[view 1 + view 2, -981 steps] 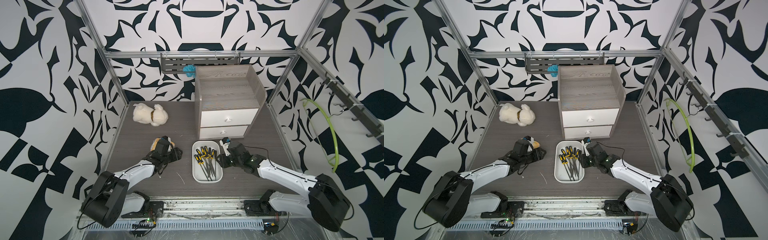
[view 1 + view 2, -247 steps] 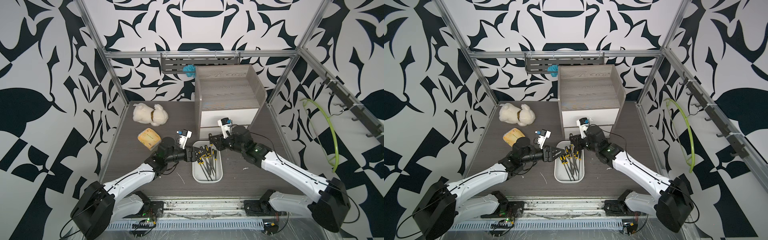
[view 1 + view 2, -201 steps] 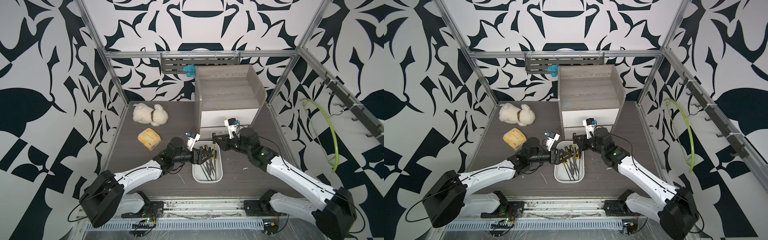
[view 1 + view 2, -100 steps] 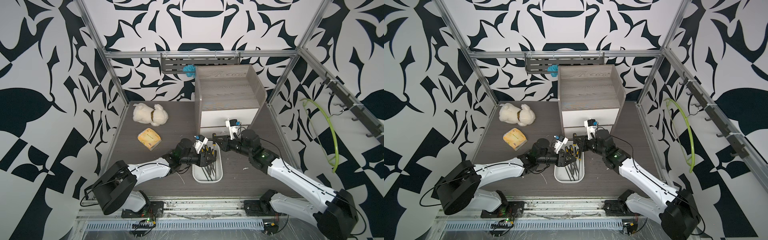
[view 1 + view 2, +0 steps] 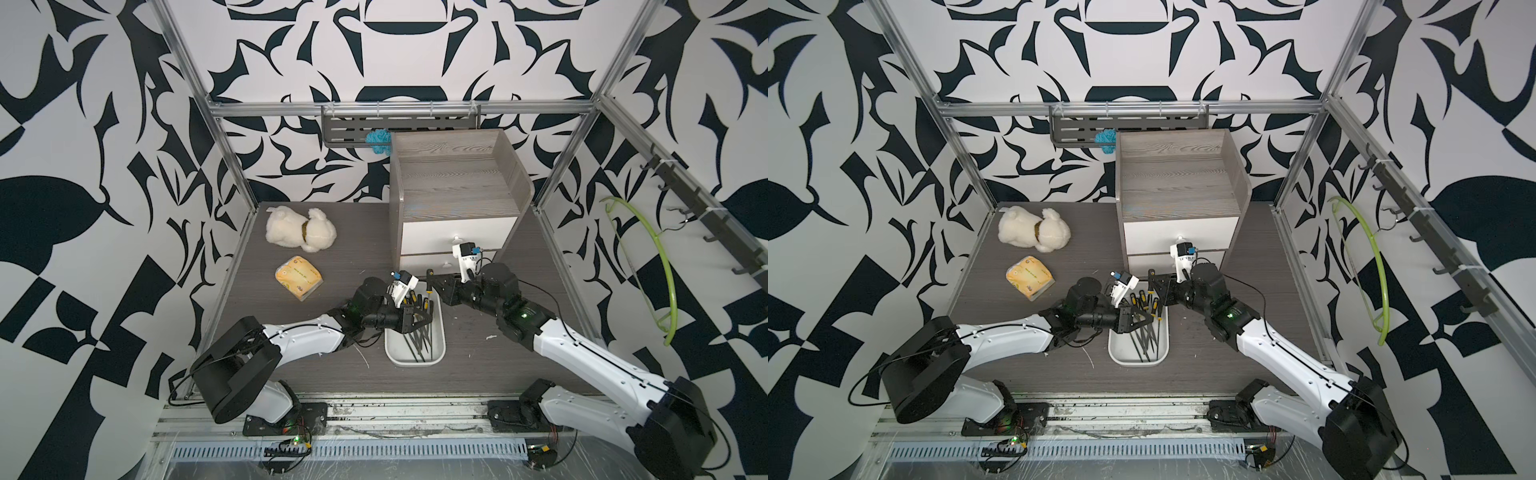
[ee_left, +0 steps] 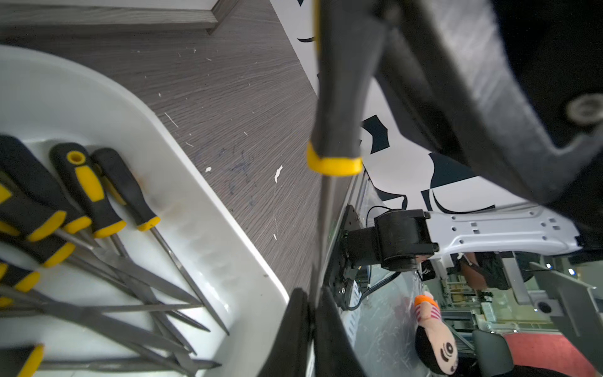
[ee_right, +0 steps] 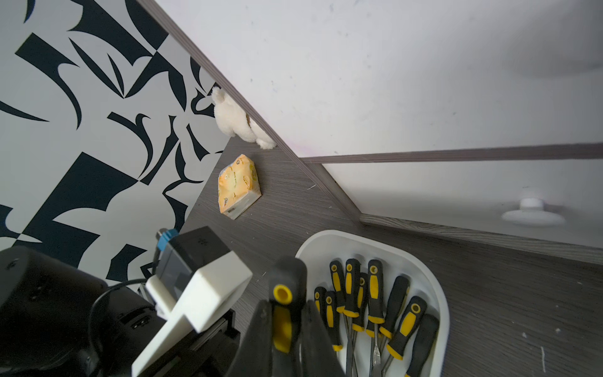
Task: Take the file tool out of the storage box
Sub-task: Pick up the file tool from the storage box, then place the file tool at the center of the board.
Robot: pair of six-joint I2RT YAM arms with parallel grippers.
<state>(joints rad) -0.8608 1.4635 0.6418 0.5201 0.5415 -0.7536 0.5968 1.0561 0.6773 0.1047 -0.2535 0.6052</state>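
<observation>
On the far left of the tabletop (image 5: 498, 365) lie a plush dog (image 5: 299, 230) and, nearer, a yellow packet (image 5: 298, 277), both well apart from the work. The left arm reaches in toward the middle. In its wrist view the left tool (image 6: 313, 310) is pinched narrow on the thin metal blade of the file tool (image 6: 339, 98), near the tip.

The storage box (image 5: 395, 349) sits mid-tabletop, just in front of the cabinet (image 5: 457, 183). The other files (image 7: 375, 293) lie heaped in it, their black-and-yellow handles toward the cabinet.

The gripped file tool stands roughly upright over the far end of the box, handle uppermost. It looks lifted free of the heap, though the fingers hide its very tip. From the right, the right tool (image 7: 284, 326) is clamped on that handle, its fingers on either side of the yellow stripe. So the one file is held at both ends, blade by the left arm and handle by the right. A green hoop (image 5: 665, 266) hangs on the right wall, out of play.

By my reading the picking is done, and the file is mid-handover between the arms. Either tool must let go. The file then has to be carried clear of the box and set on the tabletop. None of that is shown done.
</observation>
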